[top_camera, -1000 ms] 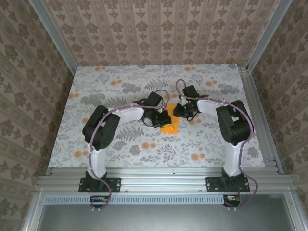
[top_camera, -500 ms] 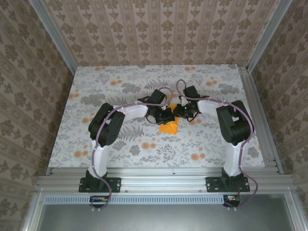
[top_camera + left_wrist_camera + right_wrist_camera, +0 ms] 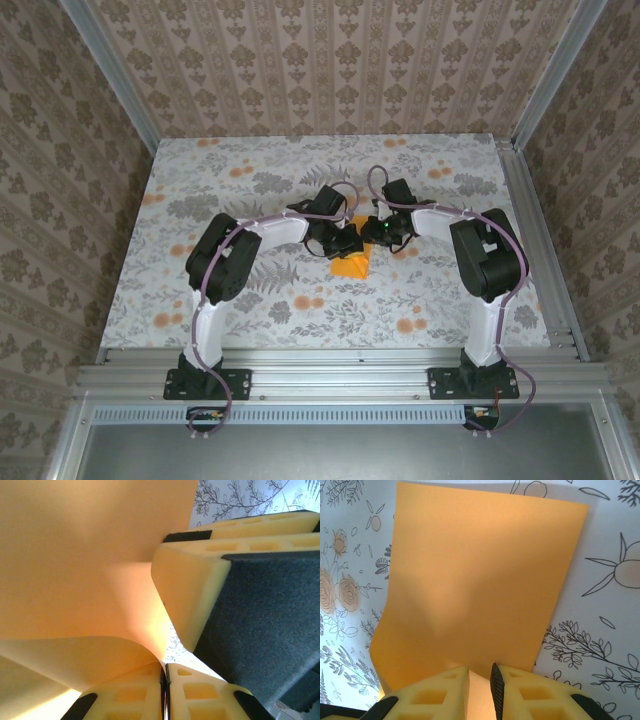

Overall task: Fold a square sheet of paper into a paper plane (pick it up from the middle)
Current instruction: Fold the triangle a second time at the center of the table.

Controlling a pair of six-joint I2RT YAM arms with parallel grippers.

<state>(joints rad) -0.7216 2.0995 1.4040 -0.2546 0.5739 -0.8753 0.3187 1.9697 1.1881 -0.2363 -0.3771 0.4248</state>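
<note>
The square sheet of paper point(image 3: 351, 264) is bright orange and lies mid-table between my two grippers. My left gripper point(image 3: 343, 243) sits on its left side. In the left wrist view the gripper point(image 3: 165, 672) is shut, with a curled-up edge of the sheet point(image 3: 75, 555) pinched between the pads. My right gripper point(image 3: 380, 232) is at the sheet's right side. In the right wrist view its jaws point(image 3: 481, 672) stand a narrow gap apart, and the near edge of the sheet point(image 3: 480, 580) rises into that gap. The right gripper's fingers point(image 3: 190, 590) stand close in front of my left gripper.
The table point(image 3: 250, 300) is covered with a grey leaf print with small orange flowers. Aluminium rails point(image 3: 535, 250) and patterned walls close it in on three sides. Both arms bend inward, and their grippers nearly meet at the centre.
My left gripper has moved right and slightly forward over the sheet, so less orange paper shows in the top view. The right arm has stayed still.
</note>
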